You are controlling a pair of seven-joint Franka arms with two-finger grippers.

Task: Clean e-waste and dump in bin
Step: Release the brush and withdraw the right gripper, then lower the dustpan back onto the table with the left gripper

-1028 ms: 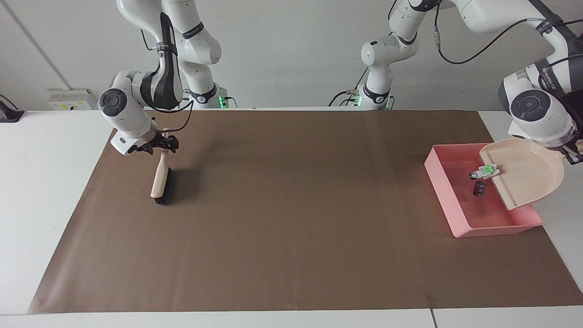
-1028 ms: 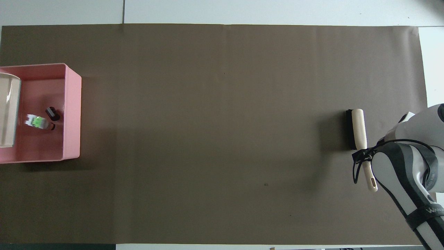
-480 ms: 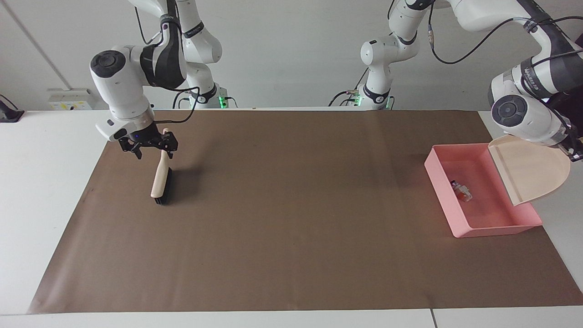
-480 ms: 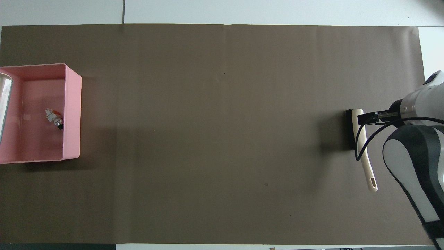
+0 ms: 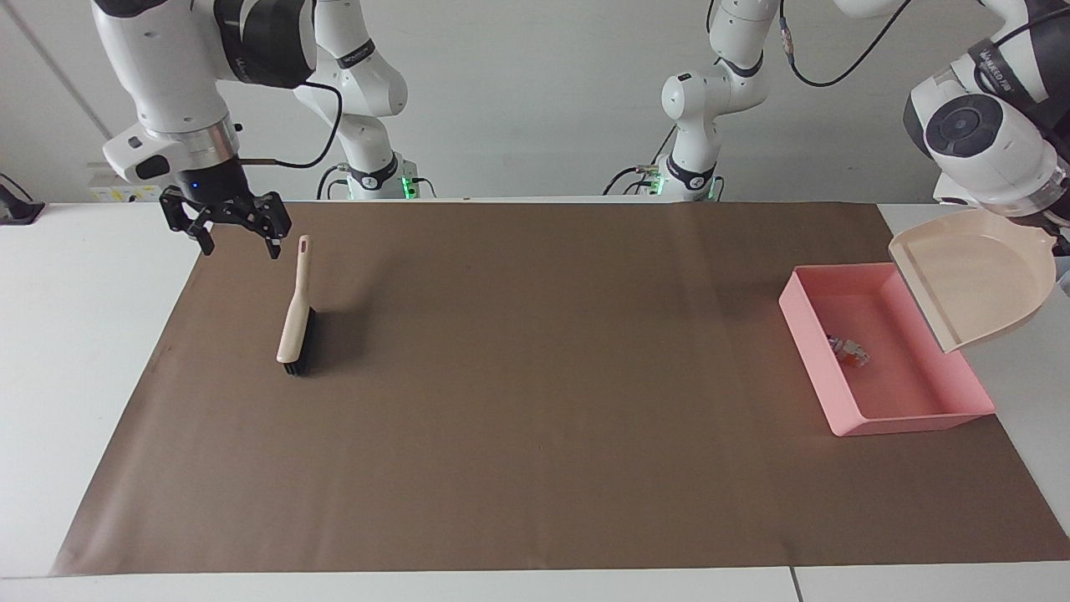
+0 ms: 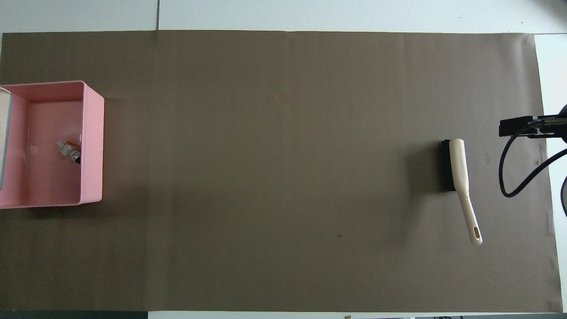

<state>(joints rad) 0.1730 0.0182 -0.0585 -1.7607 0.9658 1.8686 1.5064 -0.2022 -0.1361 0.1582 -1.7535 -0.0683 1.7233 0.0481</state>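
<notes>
E-waste (image 5: 846, 349) lies in a small cluster on the floor of the pink bin (image 5: 811, 362), close to the wall that faces the middle of the surface (image 5: 535, 468); the bin sits at the left arm's end of the brown paper. The left claw (image 5: 1060, 242) grasps the cream dustpan (image 5: 974, 280) by its handle, holding it tilted in the air over the bin's outer edge, at about 2 o'clock from the parts in the facing view. The right claw (image 5: 236, 232) hangs released, fingers spread, over the paper's edge at 11 o'clock from the hand brush (image 5: 295, 322), which lies flat at the right arm's end.
</notes>
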